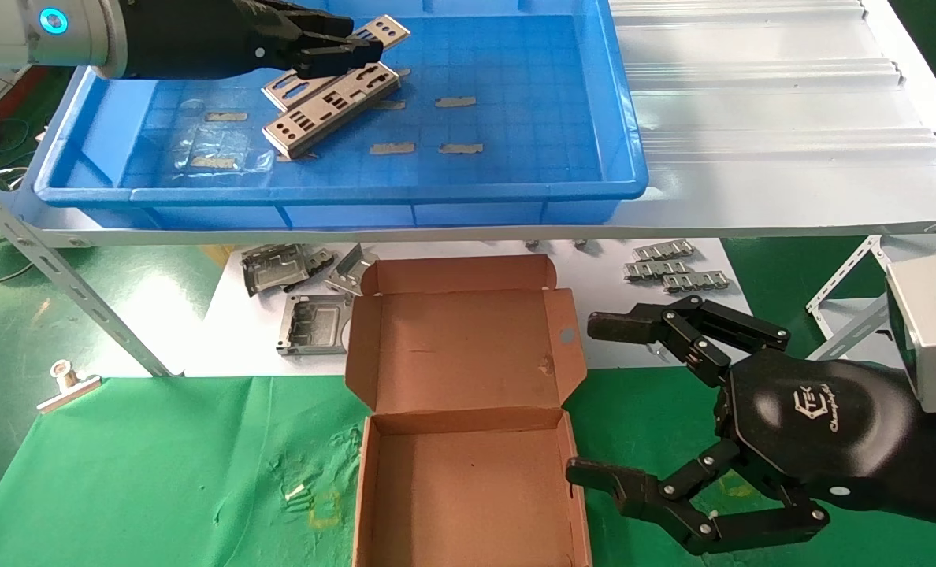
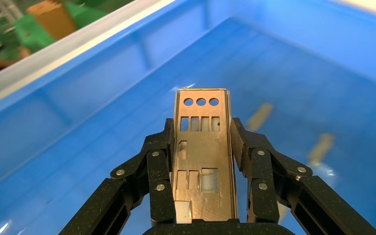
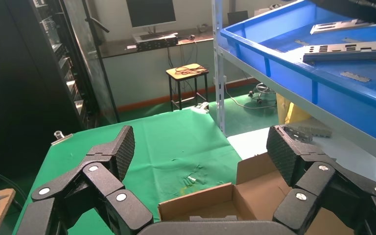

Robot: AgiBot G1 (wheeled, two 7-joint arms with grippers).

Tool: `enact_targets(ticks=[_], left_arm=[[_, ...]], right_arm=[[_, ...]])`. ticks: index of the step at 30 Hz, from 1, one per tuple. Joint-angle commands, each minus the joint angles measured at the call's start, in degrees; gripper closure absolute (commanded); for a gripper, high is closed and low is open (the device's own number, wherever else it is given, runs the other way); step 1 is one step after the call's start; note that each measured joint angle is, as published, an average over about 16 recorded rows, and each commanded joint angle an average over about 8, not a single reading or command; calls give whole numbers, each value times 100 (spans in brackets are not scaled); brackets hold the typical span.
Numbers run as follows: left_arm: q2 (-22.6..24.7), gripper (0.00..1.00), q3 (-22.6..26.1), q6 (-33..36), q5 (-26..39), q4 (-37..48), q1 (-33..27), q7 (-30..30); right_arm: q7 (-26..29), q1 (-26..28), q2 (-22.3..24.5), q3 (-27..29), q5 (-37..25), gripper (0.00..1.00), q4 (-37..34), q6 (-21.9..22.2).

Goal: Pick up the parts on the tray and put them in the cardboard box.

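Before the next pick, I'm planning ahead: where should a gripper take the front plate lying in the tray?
Grip the front plate across its narrow width near mid-length, coming from above: it lies flat on the tray floor with both long edges exposed.

Held part's (image 2: 203,161) middle behind left pincer (image 2: 203,142).

Tray (image 1: 468,193): on the far shelf, left of its bare stretch.
Parts (image 1: 332,110): two in the tray's far-left area, side by side; a third (image 2: 203,152) sits between the left gripper's (image 1: 340,49) fingers just beyond them.
Cardboard box (image 1: 468,480): on the near table, below the shelf, lid laid back toward the far side.
Stamped metal pieces (image 1: 299,291): just left of the lid.
Ridged strips (image 1: 673,264): far right of the lid.
Right gripper (image 1: 618,402): just right of the box, fingers spread.
Clip (image 1: 68,383): near left.
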Motion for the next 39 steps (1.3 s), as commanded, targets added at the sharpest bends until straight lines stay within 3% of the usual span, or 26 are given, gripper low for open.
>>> enact_targets(ticks=[1, 8, 14, 23, 33, 36, 39], left_arm=[[-20, 100, -20, 111, -28, -26, -50, 5], [-313, 100, -122, 2009, -246, -256, 67, 434], [-441, 100, -9, 2496, -534, -851, 582, 568], [-1118, 100, 892, 2281, -1494, -3375, 2234, 158], [-953, 100, 1126, 603, -1165, -4284, 4016, 1195], [-827, 82, 1142, 307, -1080, -4219, 4174, 1316], [-680, 45, 1162, 151, -1019, -4060, 4211, 1425]], right_arm=[[0, 0, 0, 0, 0, 0, 0, 0], [0, 0, 0, 0, 0, 0, 0, 0], [0, 0, 0, 0, 0, 0, 0, 0], [0, 0, 0, 0, 0, 0, 0, 0], [0, 0, 0, 0, 0, 0, 0, 0], [0, 0, 0, 0, 0, 0, 0, 0], [0, 0, 0, 0, 0, 0, 0, 0]])
